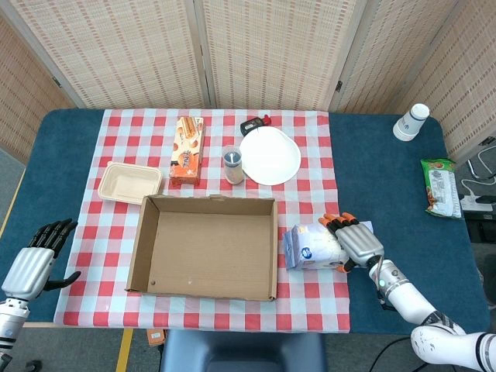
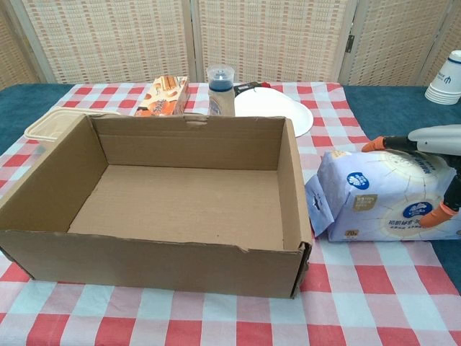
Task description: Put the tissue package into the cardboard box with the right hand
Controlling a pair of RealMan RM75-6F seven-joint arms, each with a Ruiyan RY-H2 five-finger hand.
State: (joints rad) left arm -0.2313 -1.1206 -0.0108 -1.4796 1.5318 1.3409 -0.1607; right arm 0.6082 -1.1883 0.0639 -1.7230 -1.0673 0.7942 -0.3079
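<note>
The tissue package, pale blue and white, lies flat on the checked cloth just right of the open cardboard box, which has nothing in it. My right hand is spread over the package's right half. Its orange-tipped fingers reach over the far top edge and the thumb lies against the near face. The package still rests on the table. My left hand hangs open at the table's front left corner, holding nothing.
Behind the box stand an orange biscuit carton, a small jar and a white plate. A beige food tray sits at the box's back left. Stacked paper cups and a green snack bag lie far right.
</note>
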